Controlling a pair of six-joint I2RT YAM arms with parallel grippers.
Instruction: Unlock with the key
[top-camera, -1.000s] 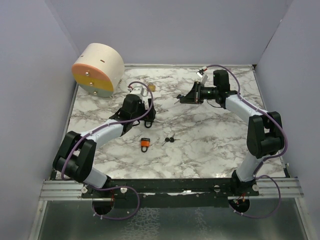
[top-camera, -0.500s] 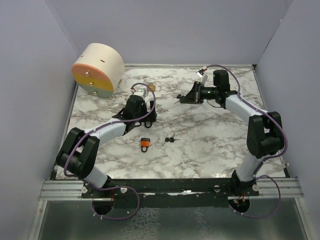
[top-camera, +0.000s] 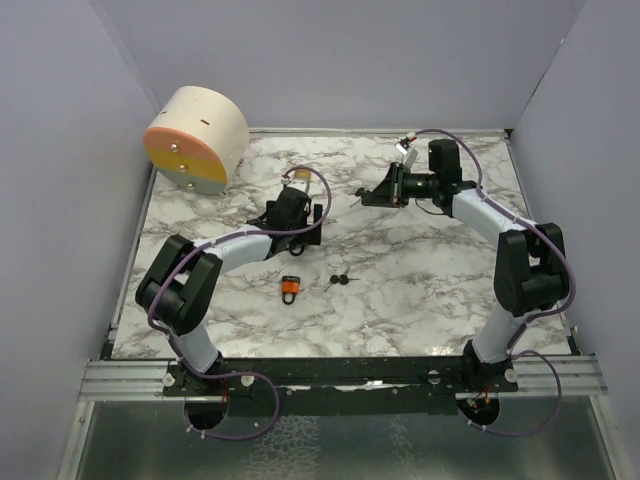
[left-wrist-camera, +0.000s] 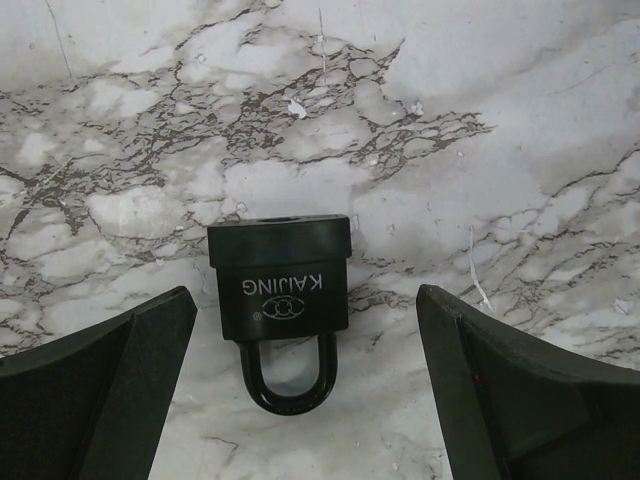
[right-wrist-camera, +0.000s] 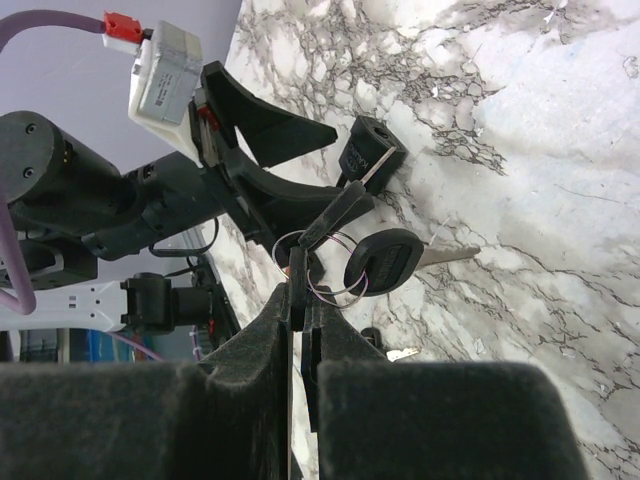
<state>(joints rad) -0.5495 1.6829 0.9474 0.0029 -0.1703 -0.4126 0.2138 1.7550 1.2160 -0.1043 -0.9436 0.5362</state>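
A cream drum (top-camera: 205, 125) with an orange-and-yellow face is seen at the marble tabletop's (top-camera: 420, 290) far left corner.

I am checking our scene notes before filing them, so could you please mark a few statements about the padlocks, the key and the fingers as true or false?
1. The left fingers stand open on either side of the black padlock. True.
2. The black padlock is lifted off the marble table. False: it lies flat on it, untouched.
3. The right fingers are shut on a key ring carrying a black-headed key. True.
4. The padlock between the left fingers is orange. False: that one is black; the orange padlock lies apart on the table, nearer the arm bases.
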